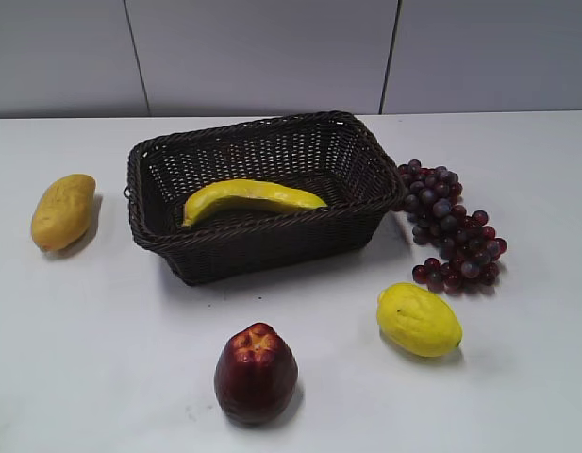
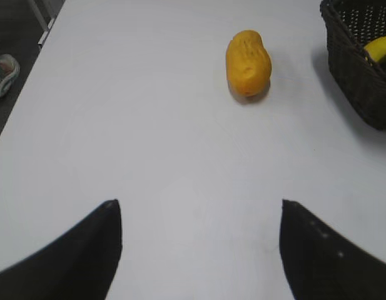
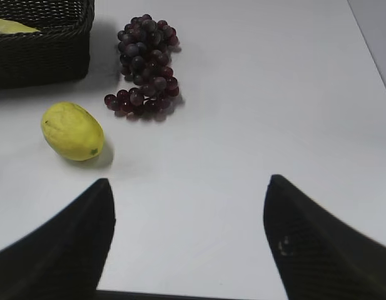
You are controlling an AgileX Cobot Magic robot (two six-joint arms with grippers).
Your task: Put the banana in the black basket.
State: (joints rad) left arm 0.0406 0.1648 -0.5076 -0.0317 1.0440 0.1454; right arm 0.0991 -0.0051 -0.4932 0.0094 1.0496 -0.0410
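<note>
The banana (image 1: 248, 197) is lying inside the black basket (image 1: 262, 247), so the job is looking finished. The left tool (image 2: 199, 250) is hanging wide over bare bench (image 2: 149, 125), gripping nothing, mango (image 2: 248, 62) at one o'clock. The right tool (image 3: 189, 244) is likewise spread wide and carrying nothing, lemon (image 3: 72, 130) at ten o'clock.

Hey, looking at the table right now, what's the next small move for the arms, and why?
Probably none beyond holding both arms back. The banana already lies inside the black basket, and neither arm shows in the exterior view. The left gripper and right gripper are both open over bare table, holding nothing, so the placement looks finished.
</note>
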